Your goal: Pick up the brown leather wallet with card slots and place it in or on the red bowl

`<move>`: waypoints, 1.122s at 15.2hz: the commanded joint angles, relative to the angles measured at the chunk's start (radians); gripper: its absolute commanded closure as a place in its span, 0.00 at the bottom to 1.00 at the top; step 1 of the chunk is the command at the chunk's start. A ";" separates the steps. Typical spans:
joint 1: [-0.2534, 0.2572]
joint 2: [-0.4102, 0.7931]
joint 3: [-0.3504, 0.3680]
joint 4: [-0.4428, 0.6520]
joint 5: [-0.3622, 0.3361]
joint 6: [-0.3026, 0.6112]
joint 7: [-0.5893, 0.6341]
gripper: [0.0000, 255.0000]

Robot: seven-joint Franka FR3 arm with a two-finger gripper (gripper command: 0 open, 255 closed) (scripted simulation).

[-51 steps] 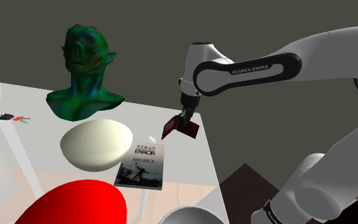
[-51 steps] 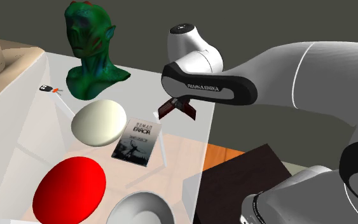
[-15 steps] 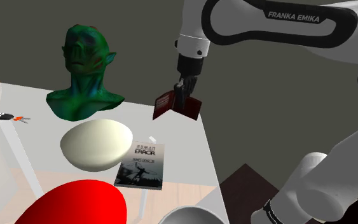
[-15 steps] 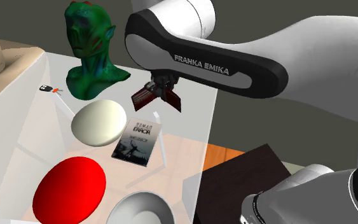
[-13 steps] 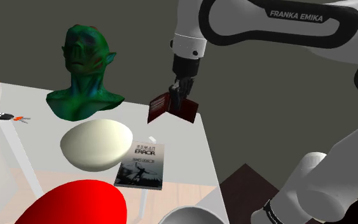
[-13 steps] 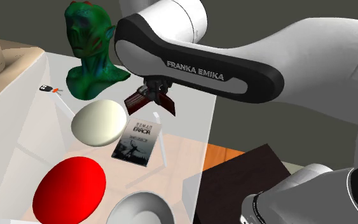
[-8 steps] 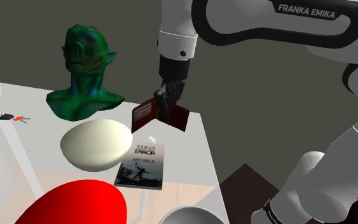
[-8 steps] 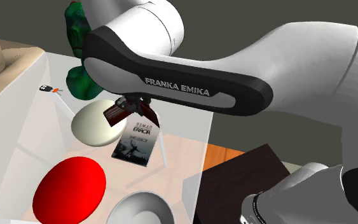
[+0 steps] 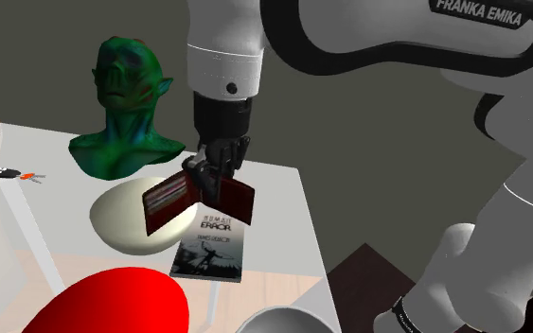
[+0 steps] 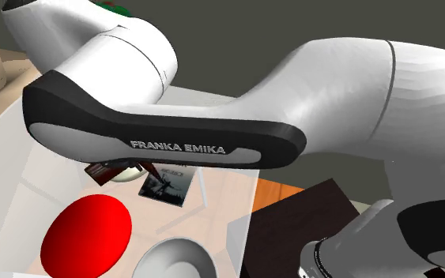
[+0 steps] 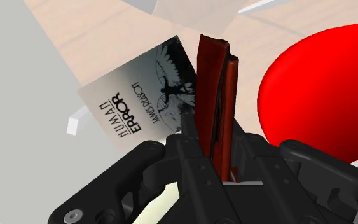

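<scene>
The hand (image 9: 209, 178) has swung in from the tabletop's (image 9: 275, 203) far edge, clamped on the open reddish-brown wallet (image 9: 196, 201), which hangs above the book (image 9: 211, 250); the carry is underway; next, I judge, onward to the red bowl (image 9: 113, 301), then release.

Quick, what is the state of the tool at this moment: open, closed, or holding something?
The tool is closed, holding the reddish-brown wallet.

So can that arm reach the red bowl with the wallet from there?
Probably yes. The gripper holds the wallet up in the air over the book, and the red bowl lies upside down close by, with nothing tall between them.
</scene>
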 commanded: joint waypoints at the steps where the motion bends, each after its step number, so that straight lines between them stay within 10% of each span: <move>1: 0.035 0.059 0.028 0.067 -0.030 -0.016 0.064 1.00; 12: 0.359 0.460 0.086 0.585 -0.254 -0.191 0.348 1.00; 17: 0.320 0.421 0.089 0.453 -0.232 -0.098 0.347 1.00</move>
